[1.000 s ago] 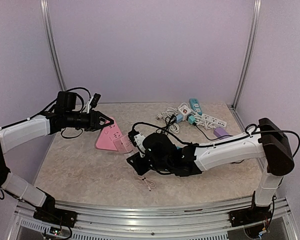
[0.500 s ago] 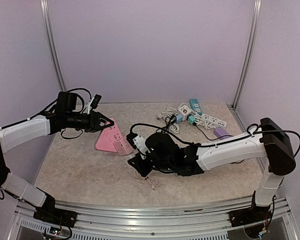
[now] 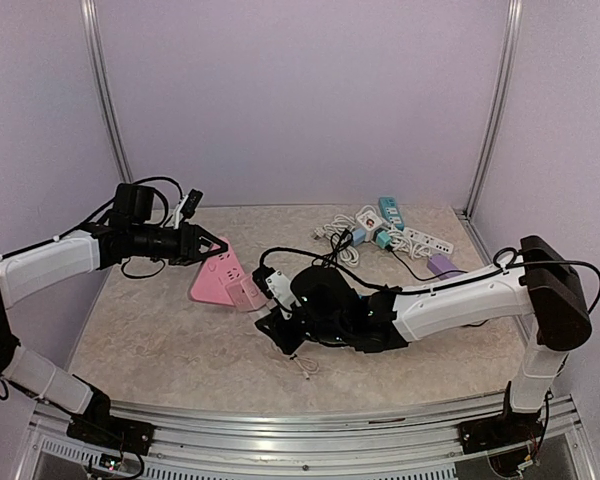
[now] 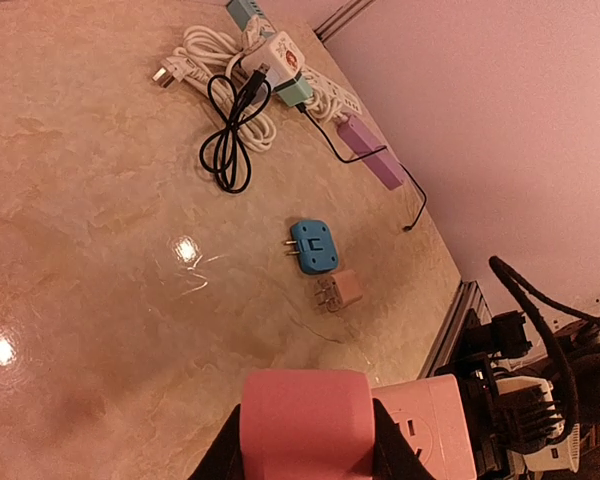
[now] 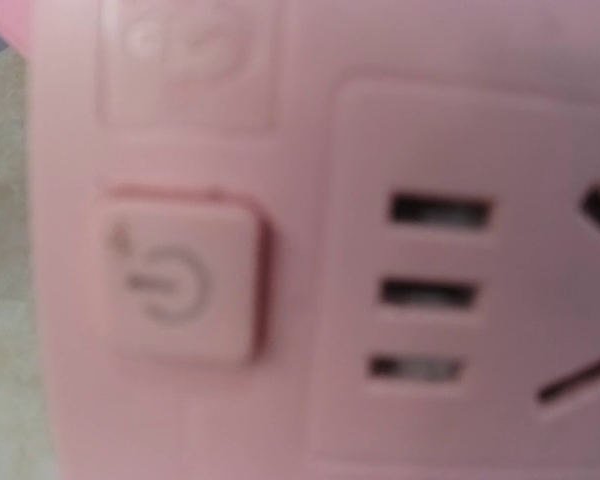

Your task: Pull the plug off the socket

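Left tool (image 3: 216, 246): closed tight on the far end of the pink plastic power strip (image 3: 220, 275).
Right tool (image 3: 268, 315): at the strip's near end; it grips something there.
Strip: held tilted above the beige marbled counter (image 3: 160, 340), left of centre, between both tools.
Strip face: square power button (image 5: 178, 282) beside the slots.

Lab cell: aluminium frame (image 3: 497, 100), lilac walls (image 3: 300, 100)
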You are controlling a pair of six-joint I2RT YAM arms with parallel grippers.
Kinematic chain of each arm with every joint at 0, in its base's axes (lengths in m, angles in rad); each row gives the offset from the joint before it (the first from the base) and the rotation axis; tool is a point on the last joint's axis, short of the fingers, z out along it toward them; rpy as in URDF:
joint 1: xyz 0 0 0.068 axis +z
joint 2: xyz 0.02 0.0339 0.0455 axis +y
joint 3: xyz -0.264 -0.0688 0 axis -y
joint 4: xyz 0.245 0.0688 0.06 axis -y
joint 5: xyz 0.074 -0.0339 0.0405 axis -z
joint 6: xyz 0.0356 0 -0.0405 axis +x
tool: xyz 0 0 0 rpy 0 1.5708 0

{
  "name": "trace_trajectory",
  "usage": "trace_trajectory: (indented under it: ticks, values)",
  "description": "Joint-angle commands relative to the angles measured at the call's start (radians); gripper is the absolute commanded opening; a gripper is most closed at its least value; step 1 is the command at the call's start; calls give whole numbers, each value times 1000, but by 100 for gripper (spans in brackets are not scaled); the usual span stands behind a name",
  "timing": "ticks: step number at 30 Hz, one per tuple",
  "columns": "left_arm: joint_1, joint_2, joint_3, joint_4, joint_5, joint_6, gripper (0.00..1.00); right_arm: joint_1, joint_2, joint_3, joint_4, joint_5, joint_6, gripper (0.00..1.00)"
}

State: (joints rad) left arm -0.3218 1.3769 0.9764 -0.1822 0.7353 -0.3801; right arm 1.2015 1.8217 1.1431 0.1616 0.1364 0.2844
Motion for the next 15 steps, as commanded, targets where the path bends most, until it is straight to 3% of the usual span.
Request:
trace_trajectory:
  ticks: [1, 15]
  values:
    - [13, -54, 5, 55, -42, 38, 0, 34, -16, -1, -19, -29, 35, 0]
    - [19, -87, -2, 57, -57, 43, 0, 17, -7, 32, -89, -8, 201, 0]
